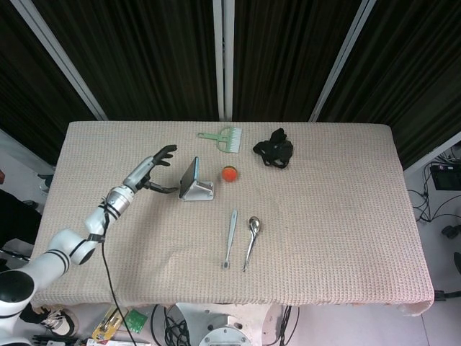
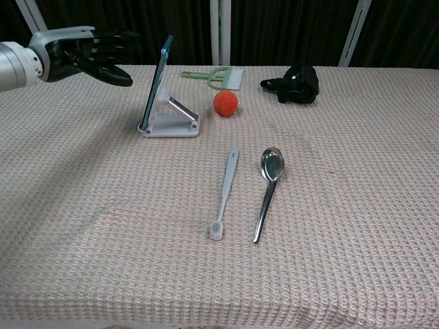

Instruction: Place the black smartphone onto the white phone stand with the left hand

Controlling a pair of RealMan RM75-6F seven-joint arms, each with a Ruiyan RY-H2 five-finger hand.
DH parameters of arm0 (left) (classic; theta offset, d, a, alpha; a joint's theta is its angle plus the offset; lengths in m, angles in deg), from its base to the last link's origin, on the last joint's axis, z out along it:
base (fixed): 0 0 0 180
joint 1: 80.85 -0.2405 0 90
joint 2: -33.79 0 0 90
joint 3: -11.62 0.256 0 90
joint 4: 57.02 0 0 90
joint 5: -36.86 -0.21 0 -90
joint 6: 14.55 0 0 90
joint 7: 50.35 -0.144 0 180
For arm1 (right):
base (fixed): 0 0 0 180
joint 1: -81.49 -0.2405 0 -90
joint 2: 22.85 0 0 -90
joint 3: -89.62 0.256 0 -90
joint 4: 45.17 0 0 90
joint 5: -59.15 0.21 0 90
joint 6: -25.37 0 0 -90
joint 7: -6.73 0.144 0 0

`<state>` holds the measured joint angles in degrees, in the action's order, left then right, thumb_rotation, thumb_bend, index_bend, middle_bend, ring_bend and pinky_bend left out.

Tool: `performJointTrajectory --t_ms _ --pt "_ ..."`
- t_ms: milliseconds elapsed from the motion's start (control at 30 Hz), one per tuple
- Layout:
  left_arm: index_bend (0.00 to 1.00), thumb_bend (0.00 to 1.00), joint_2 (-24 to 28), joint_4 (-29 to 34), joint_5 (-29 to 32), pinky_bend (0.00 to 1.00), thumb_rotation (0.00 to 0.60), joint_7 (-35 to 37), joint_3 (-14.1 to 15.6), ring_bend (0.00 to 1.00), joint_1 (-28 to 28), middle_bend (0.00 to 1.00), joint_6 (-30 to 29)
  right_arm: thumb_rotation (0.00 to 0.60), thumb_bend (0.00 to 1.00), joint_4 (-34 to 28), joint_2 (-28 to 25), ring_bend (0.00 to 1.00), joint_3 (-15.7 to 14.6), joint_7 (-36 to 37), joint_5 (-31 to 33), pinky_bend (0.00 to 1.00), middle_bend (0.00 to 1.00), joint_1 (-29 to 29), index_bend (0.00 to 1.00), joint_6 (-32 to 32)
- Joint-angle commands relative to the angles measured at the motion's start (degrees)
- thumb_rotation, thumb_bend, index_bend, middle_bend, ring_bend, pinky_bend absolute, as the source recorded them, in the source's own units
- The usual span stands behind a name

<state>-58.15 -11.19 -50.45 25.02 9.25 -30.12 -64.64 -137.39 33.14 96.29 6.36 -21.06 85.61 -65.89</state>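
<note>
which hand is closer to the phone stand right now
Left. The left hand hangs open just left of the white phone stand, apart from it. The right hand is in neither view.

table (image 1: 346,216) | phone stand (image 1: 199,191) | ball (image 1: 230,174) | toothbrush (image 1: 230,238) | spoon (image 1: 251,240) | brush (image 1: 223,137)
</note>
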Motion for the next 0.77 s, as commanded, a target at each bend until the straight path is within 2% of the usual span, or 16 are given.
performJointTrajectory --t_ms 33,233,333,400,467,567,767 --pt "0.04 0.11 7.2 5.3 -1.2 0.20 0.600 -16.3 2.6 0.09 -4.9 0.05 -5.5 0.600 0.24 0.1 0.1 0.00 0.1 0.3 -0.4 0.00 0.00 -0.2 0.00 -0.1" --pt "0.07 0.12 21.5 25.5 2.0 0.20 0.600 -48.9 5.2 0.09 -14.3 0.05 -13.2 0.600 0.24 1.9 1.8 0.00 -0.2 1.8 -2.4 0.00 0.00 -1.0 0.00 -0.2" --pt "0.06 0.11 25.7 33.8 3.4 0.20 0.600 -62.3 6.6 0.09 -19.8 0.06 -19.3 0.600 0.23 3.0 2.6 0.00 -0.6 2.6 -3.3 0.00 0.00 -1.1 0.00 -0.3" --pt "0.06 0.11 27.5 37.2 3.8 0.20 0.600 -69.1 7.6 0.09 -23.0 0.07 -22.8 0.600 0.23 3.5 3.0 0.00 -0.8 3.0 -3.8 0.00 0.00 -1.0 0.00 -0.7" --pt "0.06 0.11 29.1 40.4 4.0 0.20 0.600 -73.9 9.0 0.09 -26.5 0.07 -26.1 0.600 0.22 4.0 3.3 0.00 -1.0 3.4 -4.1 0.00 0.00 -0.8 0.00 -0.9" --pt "0.06 0.11 30.6 43.2 4.2 0.20 0.600 -76.7 10.7 0.09 -30.7 0.07 -29.1 0.600 0.22 4.5 3.6 0.00 -1.3 3.6 -4.4 0.00 0.00 -0.7 0.00 -0.9" --pt "0.06 0.11 31.0 42.8 3.8 0.20 0.600 -76.9 11.6 0.09 -35.8 0.07 -32.6 0.600 0.22 5.1 4.3 0.00 -1.7 3.7 -4.7 0.00 0.00 -0.6 0.00 -0.9"
